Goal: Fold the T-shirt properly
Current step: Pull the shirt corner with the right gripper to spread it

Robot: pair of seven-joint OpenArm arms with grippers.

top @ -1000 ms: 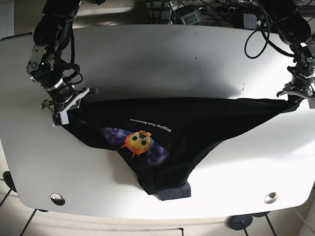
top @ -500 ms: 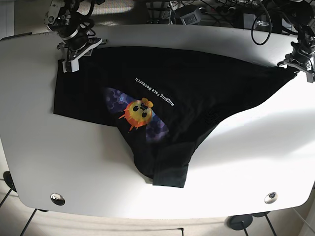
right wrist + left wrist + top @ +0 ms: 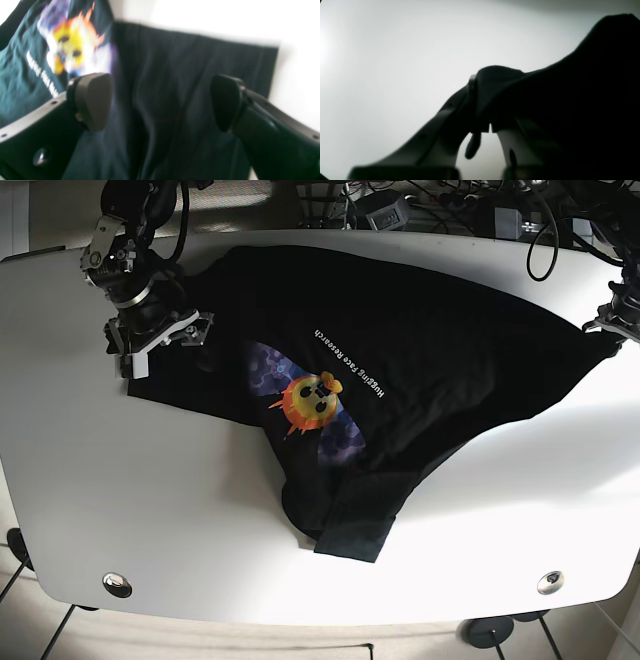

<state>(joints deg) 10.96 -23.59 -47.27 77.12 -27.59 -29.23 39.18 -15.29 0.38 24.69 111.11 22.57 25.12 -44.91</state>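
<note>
Right gripper [image 3: 160, 340] now released and lower over the T-shirt [image 3: 420, 360]; left gripper [image 3: 622, 320] clenched on its table-edge [image 3: 60, 480] corner.

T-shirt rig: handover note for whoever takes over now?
Left pincer: shut on an edge of the T-shirt, at the table's far side edge.
Right pincer: open, hovering above the fabric beside the printed graphic, holding nothing.
T-shirt: spread crookedly print-up, bottom part bunched near the front edge.
Done: no fold yet.
Left: flatten it, then do all the folds.
</note>
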